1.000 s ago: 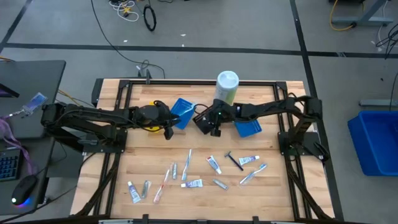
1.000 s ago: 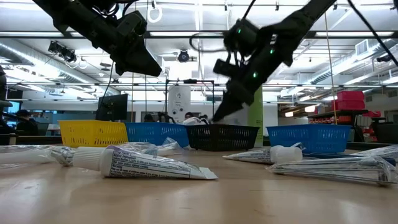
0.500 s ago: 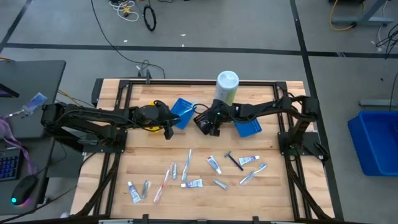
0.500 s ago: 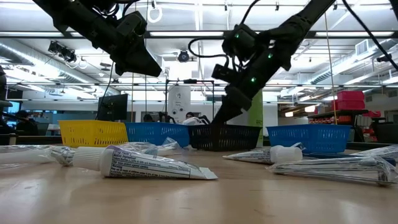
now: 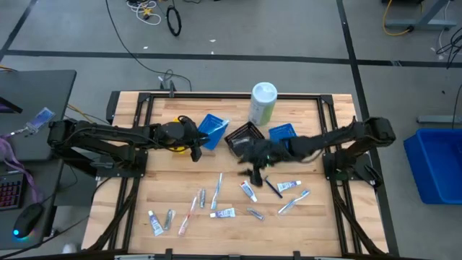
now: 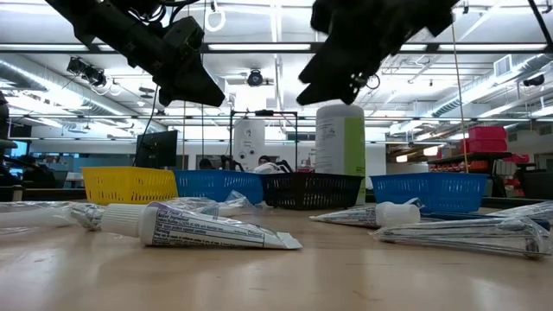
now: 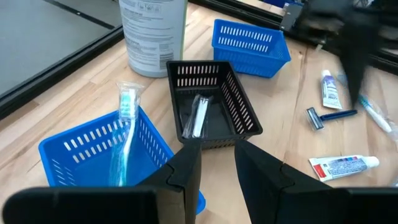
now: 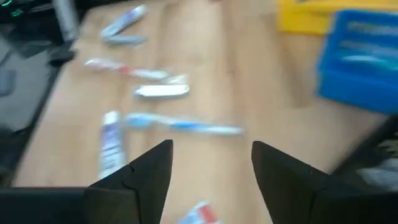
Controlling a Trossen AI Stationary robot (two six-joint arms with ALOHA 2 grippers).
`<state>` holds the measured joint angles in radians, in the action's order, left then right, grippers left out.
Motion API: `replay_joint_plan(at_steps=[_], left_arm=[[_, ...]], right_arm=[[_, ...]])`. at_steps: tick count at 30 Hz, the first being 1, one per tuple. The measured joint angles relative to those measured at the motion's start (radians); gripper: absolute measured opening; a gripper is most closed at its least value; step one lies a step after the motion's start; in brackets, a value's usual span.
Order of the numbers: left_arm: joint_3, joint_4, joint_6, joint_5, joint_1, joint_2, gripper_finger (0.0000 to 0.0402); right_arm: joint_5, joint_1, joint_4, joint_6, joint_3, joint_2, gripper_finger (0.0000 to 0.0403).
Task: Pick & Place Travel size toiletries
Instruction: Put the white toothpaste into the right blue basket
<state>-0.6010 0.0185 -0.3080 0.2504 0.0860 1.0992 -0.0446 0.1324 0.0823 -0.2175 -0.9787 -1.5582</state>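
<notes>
now that my right tool (image 5: 254, 172) has swung off the black basket (image 5: 242, 135), fingers wide and empty, toward the scattered toiletries (image 5: 247, 191), i'd call another pick due.

1. The left gripper (image 5: 195, 153) hangs beside a blue tray (image 5: 211, 130) in the table's (image 5: 303, 224) far-left part.
2. The right gripper (image 5: 255, 172) sits over mid-table, near a dark razor (image 5: 271, 185); its finger spread is unclear.
3. A black tray (image 5: 242, 135) sits beside another blue tray (image 5: 282, 133), a white-and-green canister (image 5: 262, 103) behind them.
4. Toiletries (image 5: 216, 198) lie scattered toward the near edge.
</notes>
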Motion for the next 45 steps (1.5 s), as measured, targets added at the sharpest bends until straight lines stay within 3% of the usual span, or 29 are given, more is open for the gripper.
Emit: replay_joint_plan(at_steps=[9,21,28,37,45], left_arm=[[0.0,-0.002,-0.029,0.0,0.0,0.0,0.0104],[0.0,-0.013,-0.027,-0.001,-0.001,0.0,0.0104],[0.0,-0.039,-0.04,-0.001,-0.001,0.0,0.0104],[0.0,-0.058,-0.048,-0.001,-0.001,0.0,0.0104],[0.0,-0.063,-0.052,-0.002,-0.001,0.0,0.0104]], right_arm=[[0.125,0.168,0.077,-0.157,0.0,-0.019,0.0241],[0.124,0.222,0.078,-0.374,0.001,-0.27,0.0269],[0.21,0.252,0.067,-0.367,-0.003,-0.306,0.0269],[0.275,0.269,0.128,-0.304,-0.024,-0.216,0.0243],[0.28,0.269,0.171,-0.381,-0.022,-0.29,0.0264]])
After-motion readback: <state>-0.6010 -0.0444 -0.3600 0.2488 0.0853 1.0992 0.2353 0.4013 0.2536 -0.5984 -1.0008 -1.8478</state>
